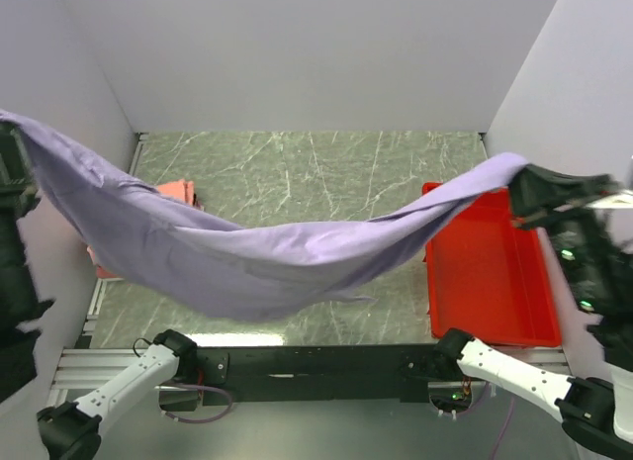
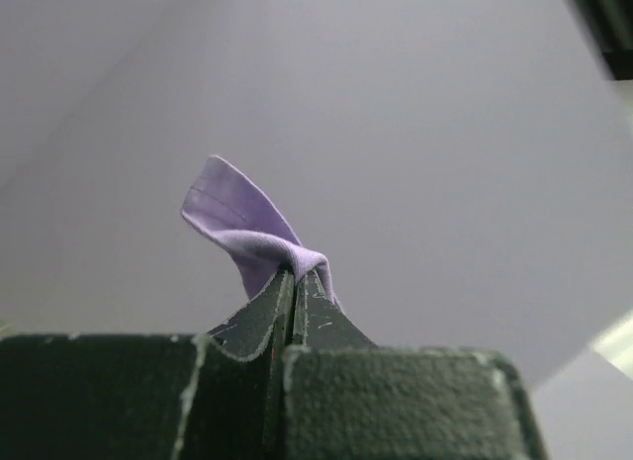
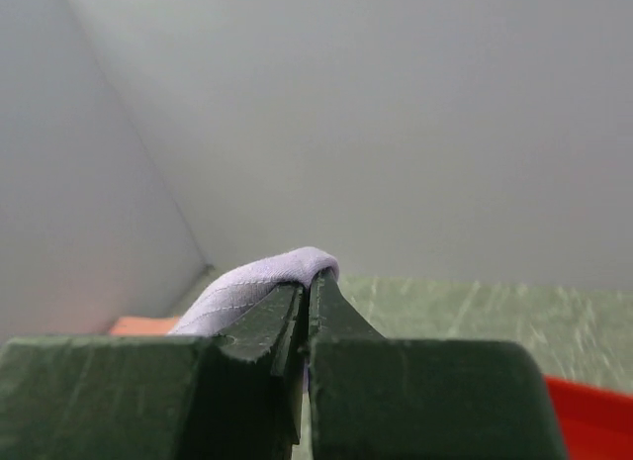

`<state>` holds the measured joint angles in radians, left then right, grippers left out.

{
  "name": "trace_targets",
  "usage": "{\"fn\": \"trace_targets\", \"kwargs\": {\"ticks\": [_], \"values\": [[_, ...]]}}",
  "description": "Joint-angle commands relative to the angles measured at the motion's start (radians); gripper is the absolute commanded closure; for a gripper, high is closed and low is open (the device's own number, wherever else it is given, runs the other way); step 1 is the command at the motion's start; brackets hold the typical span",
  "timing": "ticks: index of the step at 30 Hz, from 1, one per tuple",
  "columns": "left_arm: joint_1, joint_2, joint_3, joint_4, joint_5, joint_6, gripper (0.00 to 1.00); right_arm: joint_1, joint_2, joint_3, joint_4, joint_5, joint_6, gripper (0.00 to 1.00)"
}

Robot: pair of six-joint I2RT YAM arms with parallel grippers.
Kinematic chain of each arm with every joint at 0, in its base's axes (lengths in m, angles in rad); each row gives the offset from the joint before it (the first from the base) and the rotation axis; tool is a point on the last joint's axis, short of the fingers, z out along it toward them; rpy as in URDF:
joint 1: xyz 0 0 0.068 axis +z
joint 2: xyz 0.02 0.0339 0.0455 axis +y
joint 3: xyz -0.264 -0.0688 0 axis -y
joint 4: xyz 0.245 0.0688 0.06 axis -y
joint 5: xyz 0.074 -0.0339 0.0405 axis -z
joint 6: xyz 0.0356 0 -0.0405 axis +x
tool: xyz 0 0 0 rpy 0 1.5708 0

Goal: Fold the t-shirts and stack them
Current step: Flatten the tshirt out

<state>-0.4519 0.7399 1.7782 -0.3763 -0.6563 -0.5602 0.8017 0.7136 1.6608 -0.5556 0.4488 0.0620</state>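
The lavender t-shirt (image 1: 247, 252) hangs in the air, stretched between both grippers and sagging in the middle over the table. My left gripper (image 1: 8, 134) is raised at the far left and shut on one end of it; in the left wrist view a fold of purple cloth (image 2: 242, 232) sticks out of the shut jaws. My right gripper (image 1: 522, 183) is raised at the right and shut on the other end, with cloth (image 3: 257, 287) pinched at its tips. A salmon-pink folded shirt (image 1: 180, 193) lies at the table's left, mostly hidden behind the hanging shirt.
A red plastic tray (image 1: 490, 282) stands on the right side of the green marbled table (image 1: 316, 173). White walls enclose the back and both sides. The arm bases and a black rail run along the near edge.
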Motion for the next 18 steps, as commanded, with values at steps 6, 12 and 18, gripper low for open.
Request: {"fn": "trace_targets", "kwargs": {"ticks": [6,12,18], "values": [[0.089,0.45,-0.051,0.022,-0.179,0.01,0.99,-0.099,0.142,-0.349,-0.017,0.14,0.192,1.0],[0.2,0.934,-0.034,0.192,0.12,0.049,0.95,-0.438,0.336,-0.647,0.201,-0.298,0.233,1.0],[0.2,1.448,0.486,-0.042,0.219,0.068,0.02,-0.515,0.622,-0.533,0.171,-0.357,0.229,1.0]]}}
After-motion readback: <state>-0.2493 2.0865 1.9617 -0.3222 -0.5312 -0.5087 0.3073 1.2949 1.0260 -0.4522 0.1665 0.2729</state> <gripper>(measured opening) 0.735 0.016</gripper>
